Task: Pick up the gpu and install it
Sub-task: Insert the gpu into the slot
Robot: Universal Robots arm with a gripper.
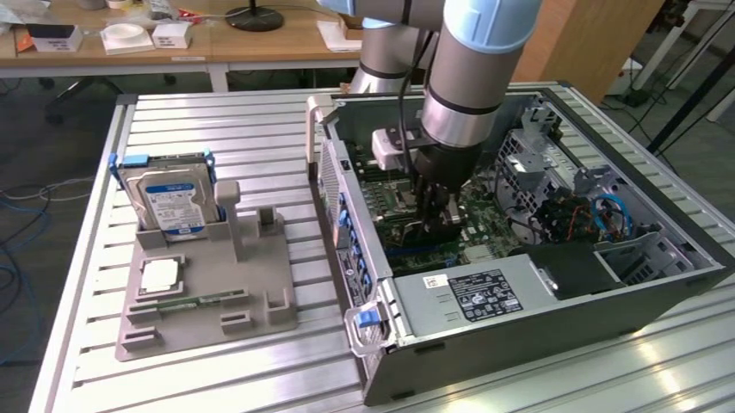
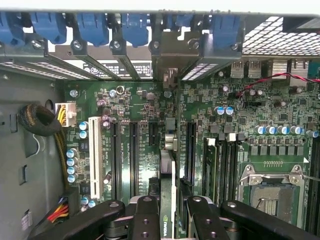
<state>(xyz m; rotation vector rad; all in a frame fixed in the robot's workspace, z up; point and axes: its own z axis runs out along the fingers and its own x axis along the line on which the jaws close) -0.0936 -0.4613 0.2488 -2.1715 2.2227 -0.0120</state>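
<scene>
The arm [image 1: 460,95] reaches down into the open case [image 1: 505,335], which lies on its side on the table [image 1: 230,129]. In the wrist view the jaws stand partly closed, clamped on the gpu [image 2: 165,200]. The card hangs edge-on between them, close over the motherboard [image 2: 140,105] and among the long black slots [image 2: 132,150]. I can't tell whether its lower edge has met a slot yet.

The worry, to my eye, is alignment. If the card sits a little to one side of its slot, a push would drive the connector into bare board or the small parts beside it. Held by its thin edge, it could also tip in the jaws and enter at an angle, jamming halfway. At the far end, the bracket has to slip past the rear frame with its blue clips [image 2: 135,25]. A snag there would lever the card sideways. The hard drive [image 1: 172,202] stands well apart, at the exterior view's left.
</scene>
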